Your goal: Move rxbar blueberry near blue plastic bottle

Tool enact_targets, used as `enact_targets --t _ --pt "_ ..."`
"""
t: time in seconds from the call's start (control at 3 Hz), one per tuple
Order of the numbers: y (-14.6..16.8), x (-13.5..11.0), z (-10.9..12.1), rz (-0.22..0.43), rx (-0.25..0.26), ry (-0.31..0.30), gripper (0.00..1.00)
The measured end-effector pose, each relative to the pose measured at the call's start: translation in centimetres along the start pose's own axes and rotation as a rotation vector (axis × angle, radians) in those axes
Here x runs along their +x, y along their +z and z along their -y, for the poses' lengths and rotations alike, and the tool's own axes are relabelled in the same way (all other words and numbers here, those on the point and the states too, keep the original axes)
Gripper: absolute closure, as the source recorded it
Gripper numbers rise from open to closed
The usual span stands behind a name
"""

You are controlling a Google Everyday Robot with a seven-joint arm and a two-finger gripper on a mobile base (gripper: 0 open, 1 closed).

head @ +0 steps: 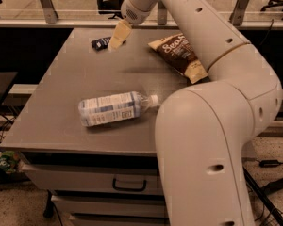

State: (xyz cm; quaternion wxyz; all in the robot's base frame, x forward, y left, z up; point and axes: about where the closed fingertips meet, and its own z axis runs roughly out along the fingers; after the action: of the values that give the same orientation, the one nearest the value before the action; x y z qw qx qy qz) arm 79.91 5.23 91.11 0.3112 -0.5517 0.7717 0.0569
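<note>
The rxbar blueberry (pixel 100 43), a small flat dark navy wrapper, lies at the far left of the grey table (pixel 61 112). My gripper (pixel 118 37) hangs from the arm just right of the bar, partly over its right end. The blue plastic bottle (pixel 114 108) lies on its side near the table's front, its white cap pointing right. The bar and the bottle are well apart.
A brown-and-cream chip bag (pixel 179 55) lies at the far right of the table. My large white arm (pixel 212 140) covers the table's front right corner. Drawers (pixel 127 185) sit under the tabletop. A railing runs behind the table.
</note>
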Motion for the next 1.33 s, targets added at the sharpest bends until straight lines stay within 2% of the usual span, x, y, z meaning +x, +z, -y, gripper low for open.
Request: enact_targets --t 0.33,0.67,1.0,1.33 --pt "0.6 0.5 2.5 0.026 0.088 0.081 0.00" --pt "1.7 0.9 4.8 0.058 0.152 0.168 0.00" --pt "4.3 1.0 7.1 0.129 0.208 0.297 0.00" --pt "6.0 0.9 8.1 0.173 0.232 0.365 0.00"
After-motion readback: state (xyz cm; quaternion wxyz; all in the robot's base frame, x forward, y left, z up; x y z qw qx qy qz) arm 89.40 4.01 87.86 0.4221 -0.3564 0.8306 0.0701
